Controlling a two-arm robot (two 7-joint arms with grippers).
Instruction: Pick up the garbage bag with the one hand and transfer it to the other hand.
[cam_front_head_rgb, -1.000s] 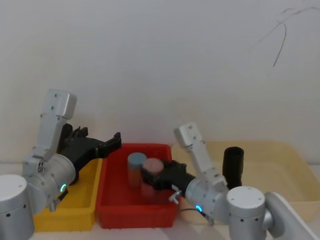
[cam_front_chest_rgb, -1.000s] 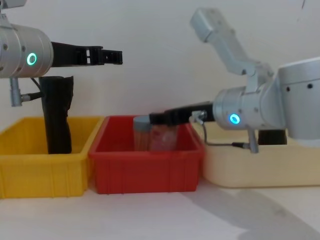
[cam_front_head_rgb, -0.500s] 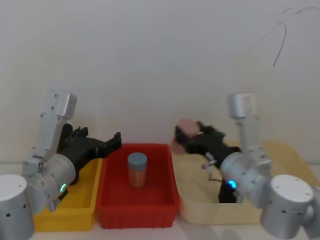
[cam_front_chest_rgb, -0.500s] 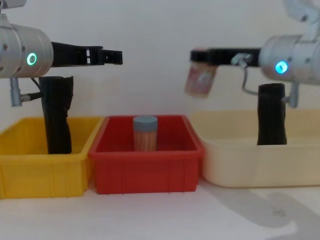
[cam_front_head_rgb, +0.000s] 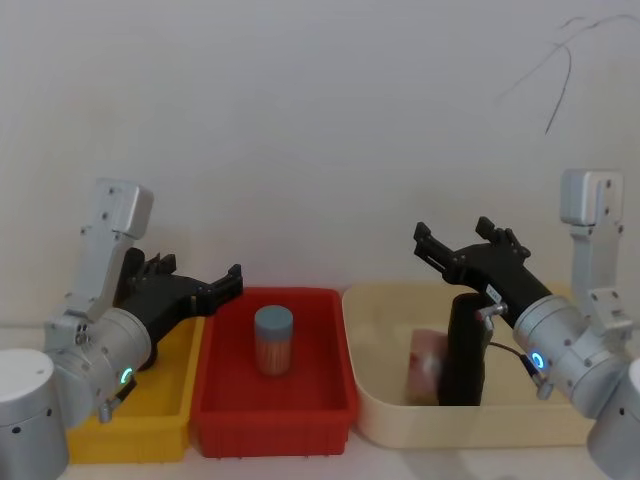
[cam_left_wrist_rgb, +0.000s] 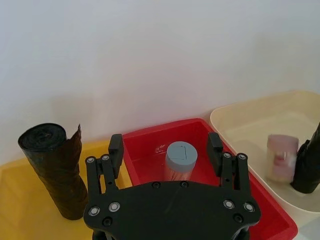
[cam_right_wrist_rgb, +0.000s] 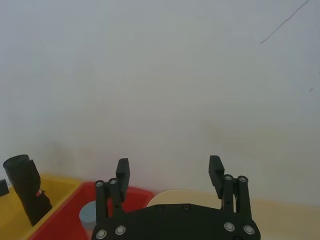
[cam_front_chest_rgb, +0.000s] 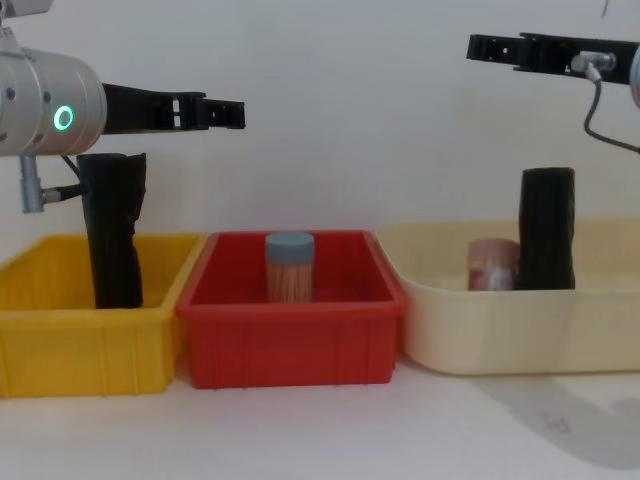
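The garbage bag (cam_front_chest_rgb: 547, 228) stands upright at the right of the cream tub (cam_front_chest_rgb: 440, 330), its flat top well above the rim. A pink jar (cam_front_chest_rgb: 492, 264) sits just beside it on the side toward the middle. The bag's height is why I judge a side grip around its upper half to be the easy one: there is bare roll above the tub wall to close on.

My right claw (cam_front_chest_rgb: 485, 48), the blue-ringed one, hovers high above the tub, inward of the bag. Its fingers are spread wide and hold nothing. I take it to be up there so that it is out of the bag's way.

My left claw (cam_front_chest_rgb: 232, 113), the green-ringed one, hangs level over the yellow bin (cam_front_chest_rgb: 60, 340), pointing toward the red bin (cam_front_chest_rgb: 290, 345). It too is wide open and empty. Below its wrist stands the other black roll (cam_front_chest_rgb: 112, 230), the rumpled one, which is not my target. In the red bin stands a blue-lidded jar (cam_front_chest_rgb: 290, 267).

The bag is well apart from my left claw, so neither the pickup nor the handover has begun.
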